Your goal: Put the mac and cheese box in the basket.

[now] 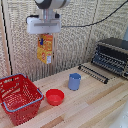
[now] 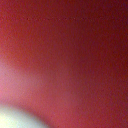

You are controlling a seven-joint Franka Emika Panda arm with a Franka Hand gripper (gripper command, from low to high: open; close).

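- I have the carton (image 1: 45, 48) hanging in the air from the tool (image 1: 44, 34), high over the table (image 1: 95, 102) and in front of the woven wall.
- The tool is pinching the carton's top end; the fingers themselves are hidden behind the box, so how deep the hold goes I cannot tell.
- The carton hangs long below the hold, so I judge a quick sideways move could swing it or let it slip.
- The basket (image 1: 20, 97) sits low at the exterior view's left, well apart from the carton; letting go now would drop it on the table near the bowl (image 1: 54, 96) and cup (image 1: 74, 81).
- The basket's rim could catch the carton's lower end if I travel too low.
- The wrist view is a red blur, so it is no help for aiming.
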